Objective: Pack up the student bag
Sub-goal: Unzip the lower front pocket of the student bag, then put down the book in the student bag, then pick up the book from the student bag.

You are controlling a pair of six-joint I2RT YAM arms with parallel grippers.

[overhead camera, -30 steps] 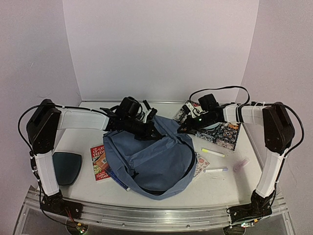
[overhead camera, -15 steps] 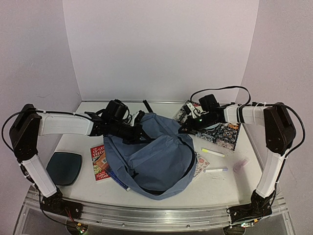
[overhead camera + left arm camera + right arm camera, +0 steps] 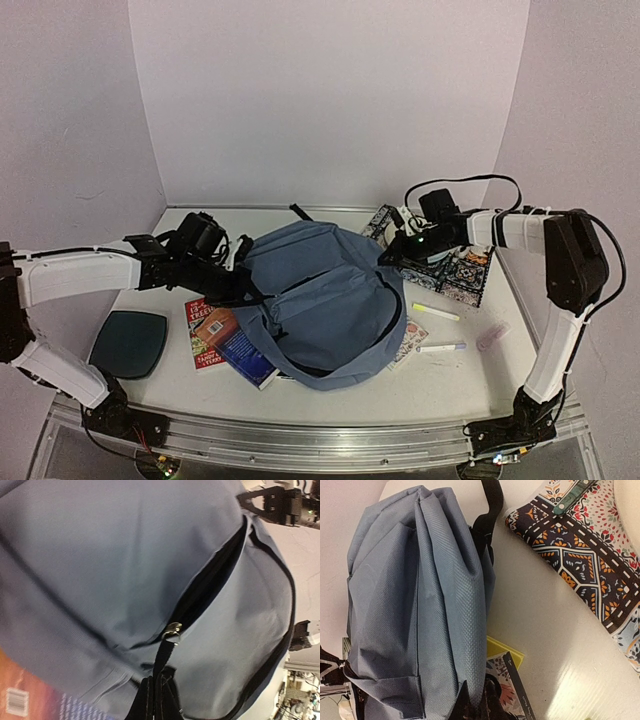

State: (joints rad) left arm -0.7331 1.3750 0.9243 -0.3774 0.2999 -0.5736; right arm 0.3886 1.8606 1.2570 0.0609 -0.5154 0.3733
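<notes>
While left claw (image 3: 238, 292) and right claw (image 3: 390, 258) clench it, student bag (image 3: 320, 300) lies crosswise, mouth nearward.

Your left arm (image 3: 80, 270) stretches low and long across the counter from the left, the left gripper (image 3: 238, 289) with its fingers (image 3: 148, 705) pinched shut on the zipper strap (image 3: 165, 655) of the student bag (image 3: 320, 300), while your right arm (image 3: 520, 232) folds inward, the right gripper (image 3: 390, 258) clamped tight on the bag's right edge.
</notes>
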